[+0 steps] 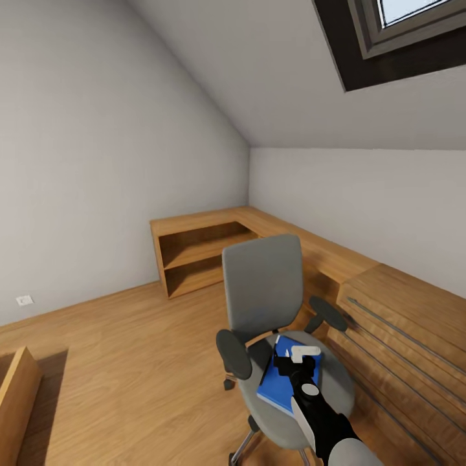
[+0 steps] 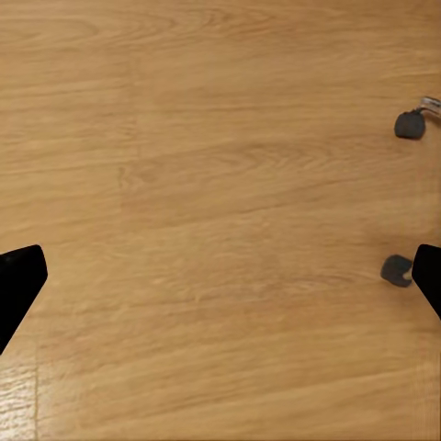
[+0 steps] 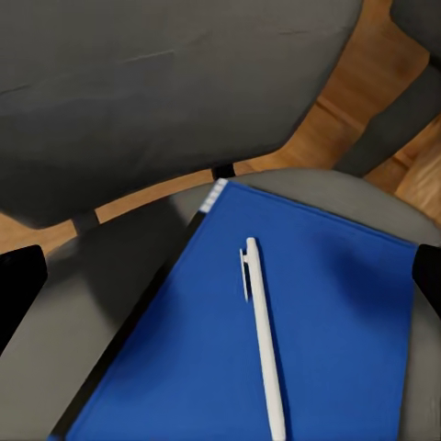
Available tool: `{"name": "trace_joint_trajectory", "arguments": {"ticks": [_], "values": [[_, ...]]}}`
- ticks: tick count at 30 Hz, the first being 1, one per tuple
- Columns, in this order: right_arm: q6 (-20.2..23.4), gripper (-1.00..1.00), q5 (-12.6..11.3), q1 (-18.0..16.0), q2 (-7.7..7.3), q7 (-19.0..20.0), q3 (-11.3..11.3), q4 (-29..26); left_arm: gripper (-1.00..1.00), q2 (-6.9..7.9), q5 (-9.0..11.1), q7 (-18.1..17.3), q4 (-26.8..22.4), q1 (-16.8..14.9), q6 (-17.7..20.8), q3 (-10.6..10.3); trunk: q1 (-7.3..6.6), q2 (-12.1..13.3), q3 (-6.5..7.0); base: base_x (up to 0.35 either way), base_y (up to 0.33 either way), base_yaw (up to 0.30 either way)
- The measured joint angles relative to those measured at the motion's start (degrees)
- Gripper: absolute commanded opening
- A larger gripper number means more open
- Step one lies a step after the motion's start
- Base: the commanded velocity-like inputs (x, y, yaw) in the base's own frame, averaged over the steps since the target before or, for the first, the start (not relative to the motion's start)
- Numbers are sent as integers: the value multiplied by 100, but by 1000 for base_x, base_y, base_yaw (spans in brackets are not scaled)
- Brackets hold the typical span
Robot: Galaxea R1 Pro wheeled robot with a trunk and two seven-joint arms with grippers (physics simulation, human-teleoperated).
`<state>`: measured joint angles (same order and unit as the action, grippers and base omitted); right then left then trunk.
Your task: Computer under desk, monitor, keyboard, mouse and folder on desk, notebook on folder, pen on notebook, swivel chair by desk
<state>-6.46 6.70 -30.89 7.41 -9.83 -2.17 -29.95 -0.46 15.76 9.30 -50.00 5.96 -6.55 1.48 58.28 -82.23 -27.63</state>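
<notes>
The grey swivel chair (image 1: 262, 285) stands on the bedroom's wood floor, its tall back toward the far corner. On its seat lies the blue folder (image 1: 275, 385), seen close up (image 3: 340, 303) with a dark strip along one edge. A thin white pen (image 3: 260, 331) rests on the folder. My right gripper (image 1: 296, 366) hovers just above the folder, and its fingers (image 3: 20, 285) are spread wide at the picture's edges, open and empty. My left gripper (image 2: 220, 285) hangs open over bare floor beside two chair casters (image 2: 397, 269). The desk, monitor, keyboard, mouse, computer and notebook are out of view.
A low wooden shelf unit (image 1: 194, 252) runs along the far walls into the corner. A light wooden drawer chest (image 1: 401, 336) stands close on the chair's right. Another wooden piece (image 1: 16, 395) sits at the lower left. A dark-framed skylight (image 1: 401, 32) is overhead.
</notes>
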Motion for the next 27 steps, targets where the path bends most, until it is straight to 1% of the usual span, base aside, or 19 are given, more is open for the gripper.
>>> {"name": "trace_joint_trajectory", "arguments": {"ticks": [4,8,9,10,11,12,13,14,16,17,18,19,20,21,22,24,25,26,27], "values": [[0,100,0,0,0,1,-4,1,100,9,7,-12,-70,0,16,0,88,-161,-72,0,0,0],[-56,100,0,0,0,0,-5,1,100,7,13,-18,-353,0,54,0,176,-321,-144,0,0,0],[-128,100,0,0,0,-7,-7,1,100,2,11,-15,-627,-1,106,0,198,-361,-161,0,0,0],[-147,100,0,0,0,-11,-8,1,100,2,12,-13,-765,0,155,1,220,-401,-179,0,0,0],[-173,100,0,0,0,-13,-13,1,100,3,8,-11,-1055,3,341,1,242,-441,-197,0,0,0],[-190,100,0,0,-5,-16,-18,1,100,7,15,-11,-1371,4,661,1,264,-481,-215,0,0,0],[-194,100,2,0,-9,-18,-18,1,100,8,27,-12,-1531,5,869,2,286,-521,-233,0,0,0],[-194,100,4,0,-20,-21,-21,1,100,12,29,-15,-1812,6,1380,15,307,-561,-251,0,0,0],[-181,100,6,0,-32,-23,-24,1,100,16,25,-17,-2081,8,1943,25,351,-642,-287,0,0,0],[-159,100,8,0,-41,-24,-26,0,100,18,26,-12,-2355,5,2405,28,373,-682,-305,0,0,0],[-116,100,12,-5,-58,-29,-29,-17,100,15,27,-4,-2664,3,2741,29,395,-722,-323,0,0,0],[-77,100,13,-11,-71,-29,-31,-41,100,13,28,-1,-2834,3,2870,30,417,-762,-341,0,0,0],[48,100,11,-41,-106,-30,-37,-117,100,5,30,5,-3140,2,3049,31,439,-802,-359,0,0,0],[144,100,7,-66,-129,-31,-41,-171,100,0,30,8,-3297,1,3124,30,461,-842,-377,0,0,0],[400,100,-8,-138,-176,-29,-45,-291,100,-11,31,10,-3437,-4,3186,29,483,-883,-394,0,0,0],[727,100,-50,-263,-221,-24,-48,-399,100,-79,33,13,-3768,-93,3373,23,527,-963,-430,0,0,0],[1073,100,-112,-433,-261,-19,-54,-464,100,-156,35,15,-3896,-238,3541,23,549,-1003,-447,0,0,0],[1269,100,-152,-541,-285,-18,-58,-490,100,-203,34,16,-3944,-340,3653,22,571,-1043,-466,0,0,0],[1605,100,-226,-762,-337,-16,-61,-517,100,-300,38,19,-3991,-541,3898,23,593,-1083,-483,0,0,0]]}}
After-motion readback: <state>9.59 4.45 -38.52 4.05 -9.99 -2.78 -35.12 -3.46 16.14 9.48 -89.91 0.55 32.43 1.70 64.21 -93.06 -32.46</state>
